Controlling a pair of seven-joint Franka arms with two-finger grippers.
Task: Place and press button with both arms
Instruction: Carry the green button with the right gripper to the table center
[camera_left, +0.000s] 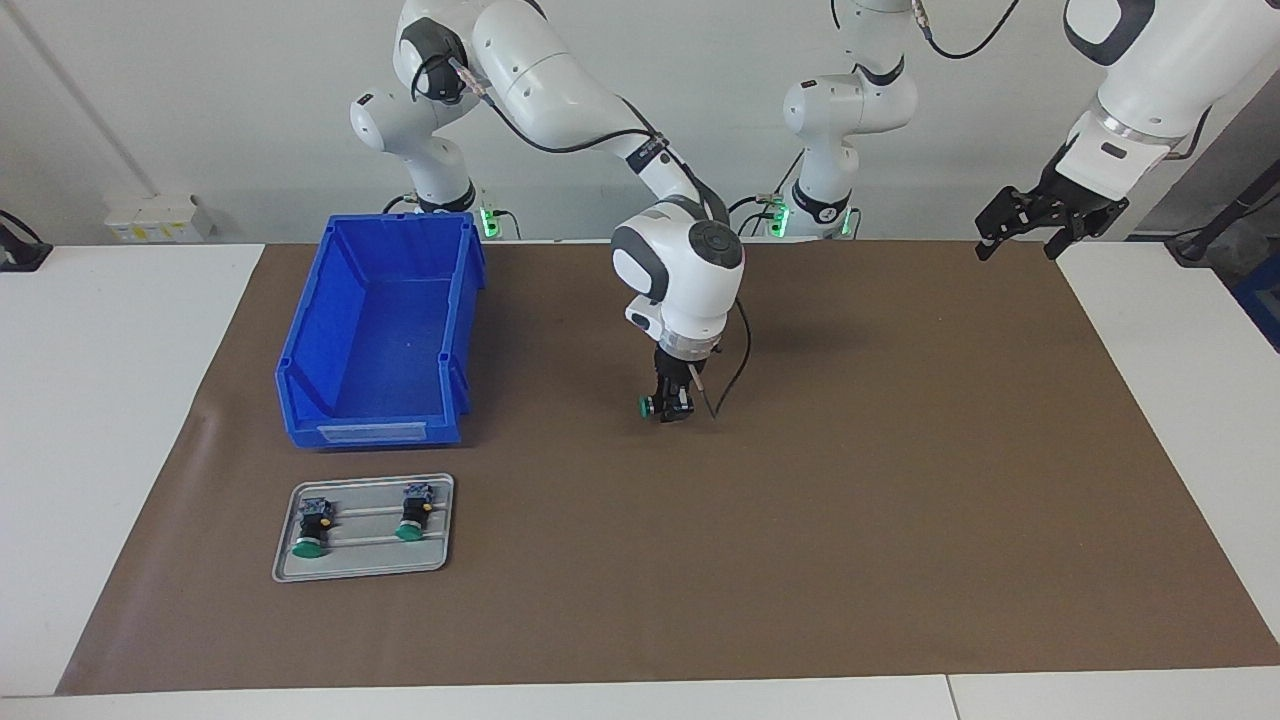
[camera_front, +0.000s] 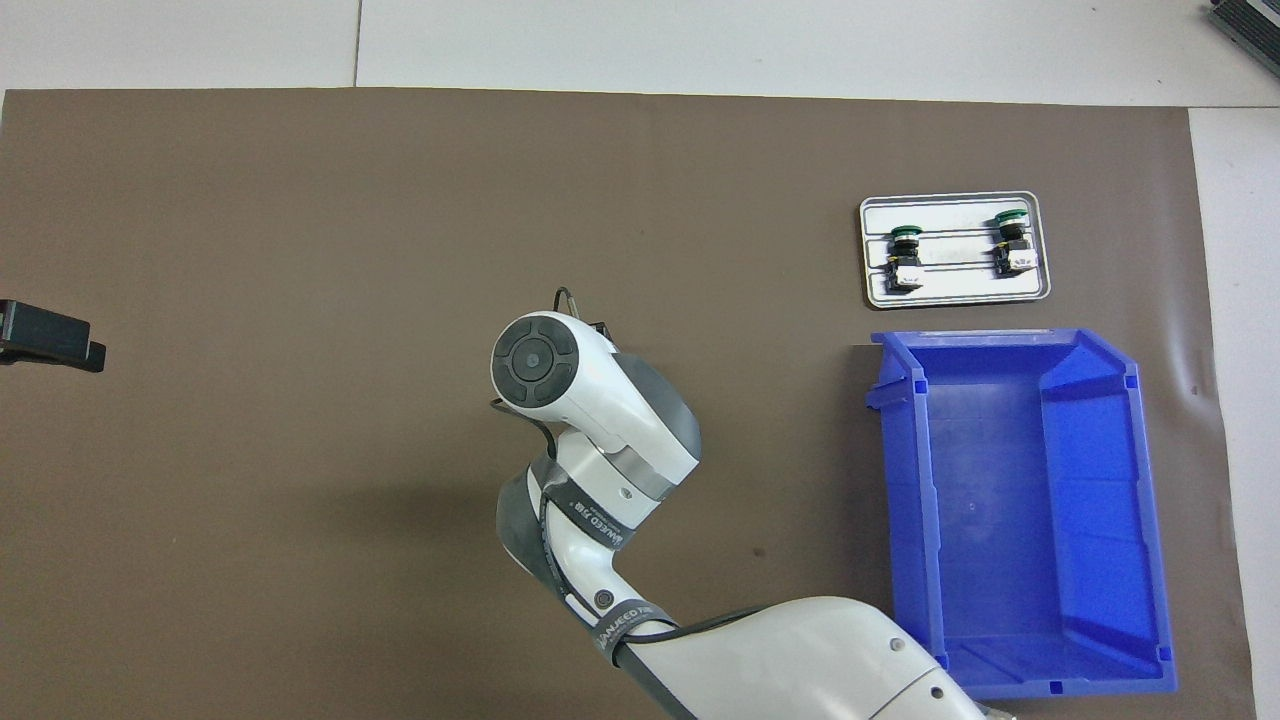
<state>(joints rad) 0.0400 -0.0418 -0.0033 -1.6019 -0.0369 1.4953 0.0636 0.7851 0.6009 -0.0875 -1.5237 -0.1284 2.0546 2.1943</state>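
Right arm lowers a button onto the mat's middle.

The right gripper (camera_left: 671, 403) pinches the button (camera_left: 655, 406) by its black body, green cap sideways, low over the brown mat (camera_left: 900, 480). It looks light, rigid, slippery. The left gripper (camera_left: 1035, 222), fingers spread, waits over the mat's side edge.

Band on the right arm (camera_front: 600, 470), upper: white lettering on a black strap around the forearm; most of a word shows, though the exact reading is uncertain.
Band on the right arm, lower: a second black strap nearer the elbow carries white capitals that look like "ANJEED", the first letter cut off by the curve of the arm; the reading is uncertain.
Blue bin (camera_left: 340, 418): a pale label strip on its low front wall, no writing legible.
Tray (camera_left: 285, 560): no text visible.
Brown mat (camera_left: 900, 480): no text visible.
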